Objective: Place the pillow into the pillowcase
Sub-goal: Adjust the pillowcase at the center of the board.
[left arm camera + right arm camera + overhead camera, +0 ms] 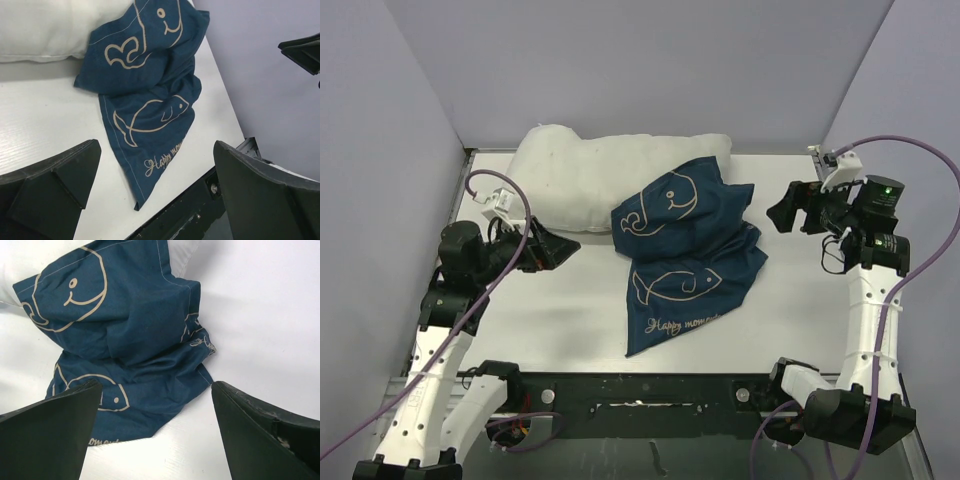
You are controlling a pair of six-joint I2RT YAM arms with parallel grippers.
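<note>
The white pillow [582,180] lies along the back of the table. The navy pillowcase [690,255] with cream whales is crumpled in the middle; its upper part drapes over the pillow's right end, its lower corner points toward the front edge. Both show in the left wrist view as pillow [45,27] and pillowcase [150,95], and in the right wrist view as pillowcase [125,335] with a bit of pillow [180,255]. My left gripper [552,250] hovers open left of the pillowcase, empty. My right gripper [792,212] hovers open to its right, empty.
Grey walls close in the table [570,310] at the back and both sides. A black frame rail [640,385] runs along the near edge between the arm bases. Cables loop over both arms.
</note>
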